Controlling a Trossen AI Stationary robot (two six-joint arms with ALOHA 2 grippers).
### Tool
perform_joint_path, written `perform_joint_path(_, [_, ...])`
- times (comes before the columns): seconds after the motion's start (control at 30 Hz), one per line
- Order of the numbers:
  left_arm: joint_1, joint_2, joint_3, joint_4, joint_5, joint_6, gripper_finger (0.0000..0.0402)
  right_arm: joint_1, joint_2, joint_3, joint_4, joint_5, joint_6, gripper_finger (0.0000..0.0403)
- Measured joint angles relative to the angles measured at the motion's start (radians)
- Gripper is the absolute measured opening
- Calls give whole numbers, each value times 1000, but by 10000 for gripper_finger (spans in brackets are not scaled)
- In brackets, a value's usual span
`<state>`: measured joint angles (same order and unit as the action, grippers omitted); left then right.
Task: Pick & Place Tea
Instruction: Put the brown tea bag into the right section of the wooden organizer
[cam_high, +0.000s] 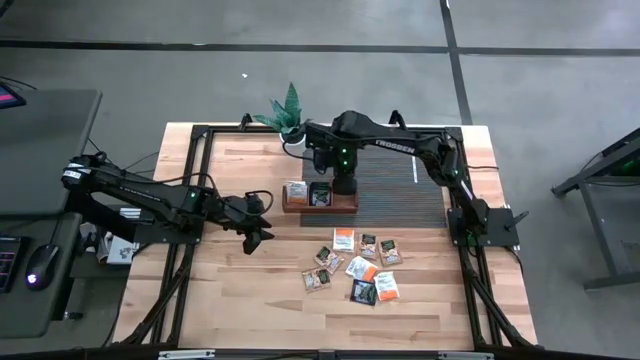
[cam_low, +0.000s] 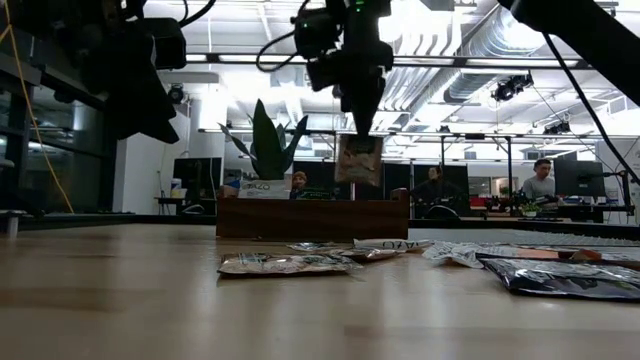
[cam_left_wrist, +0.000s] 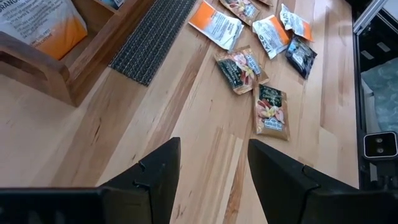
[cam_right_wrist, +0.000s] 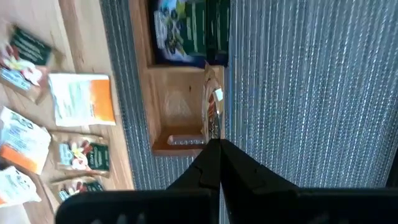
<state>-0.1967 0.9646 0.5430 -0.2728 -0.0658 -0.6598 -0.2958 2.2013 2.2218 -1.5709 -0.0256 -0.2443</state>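
Note:
Held by my shut right gripper (cam_low: 361, 122), one tea sachet (cam_low: 358, 160), brownish with a light label, hangs over the right-hand compartment (cam_right_wrist: 177, 118) of the wooden tray (cam_high: 320, 207). The tray's other two compartments hold an orange-and-white sachet (cam_high: 296, 190) and a dark one (cam_high: 320, 192). Several loose sachets (cam_high: 358, 265) lie flat on the table nearer the front. My left gripper (cam_high: 256, 236) hovers open above bare wood, left of the tray, with nothing between its fingers (cam_left_wrist: 158, 174). My right gripper pinches the sachet's top edge (cam_right_wrist: 213, 127) between its two fingers, which come from above and point down. The sachet hangs upright below the fingers, seen edge-on in the right wrist view. Its lower edge (cam_low: 358, 183) is clear of the tray's top.
A dark ribbed mat (cam_high: 400, 190) lies under and right of the tray. A potted plant (cam_high: 285, 112) stands at the table's far edge behind it. People sit at desks in the room beyond the table (cam_low: 540, 180).

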Motion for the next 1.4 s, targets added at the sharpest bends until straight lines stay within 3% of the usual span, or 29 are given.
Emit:
perform_joint_path(0.33, [0,0,0,0,-15,0,185,7,-19,-165,77,15,-5,0])
perform_joint_path(0.8, [0,0,0,0,-18,-26,185,37,-19,-258,150,32,-18,6])
perform_joint_path(1.2, [0,0,0,0,-18,-26,185,37,-19,-228,104,-37,34,148])
perform_joint_path(1.4, [0,42,0,23,-18,-26,185,110,-71,-214,123,-145,105,175])
